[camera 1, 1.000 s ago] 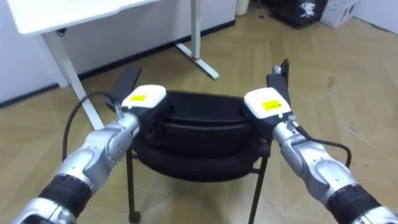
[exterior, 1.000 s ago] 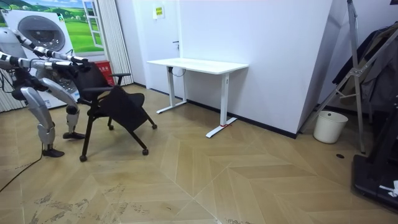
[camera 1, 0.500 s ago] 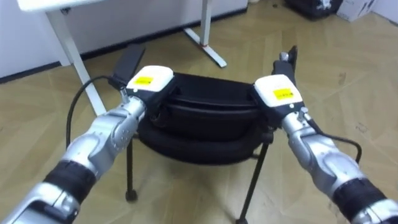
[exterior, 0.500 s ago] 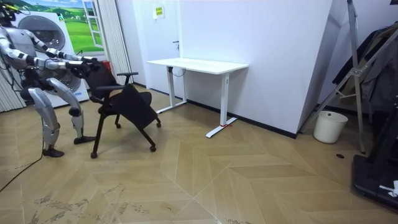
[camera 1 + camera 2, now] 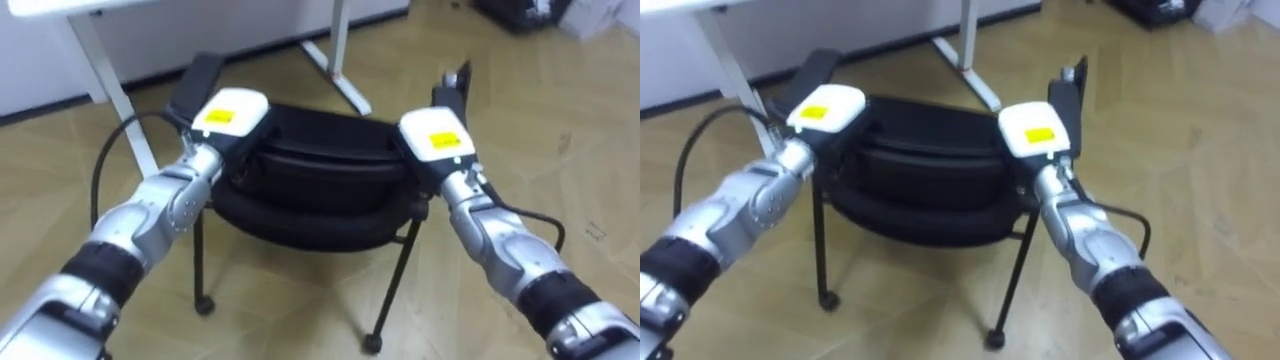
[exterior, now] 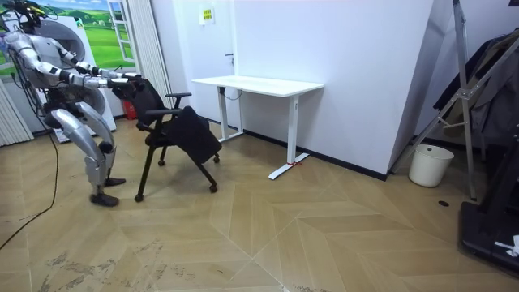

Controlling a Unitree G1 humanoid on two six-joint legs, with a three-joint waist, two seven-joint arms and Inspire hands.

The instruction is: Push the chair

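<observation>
My left hand (image 5: 228, 118) and right hand (image 5: 433, 142) rest on the back of the black padded chair (image 5: 310, 185), mid-frame; whether they grip it I cannot tell. I judge this mid-push: next, even forward pressure so the thin metal legs (image 5: 396, 285) roll straight over the smooth wood floor (image 5: 285, 322) toward the white desk (image 5: 100, 62), upper left.

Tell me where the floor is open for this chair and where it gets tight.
Open: the wood floor between the chair and the white bin, in front of the desk. Tight: under the desk, between its legs and the wall.
</observation>
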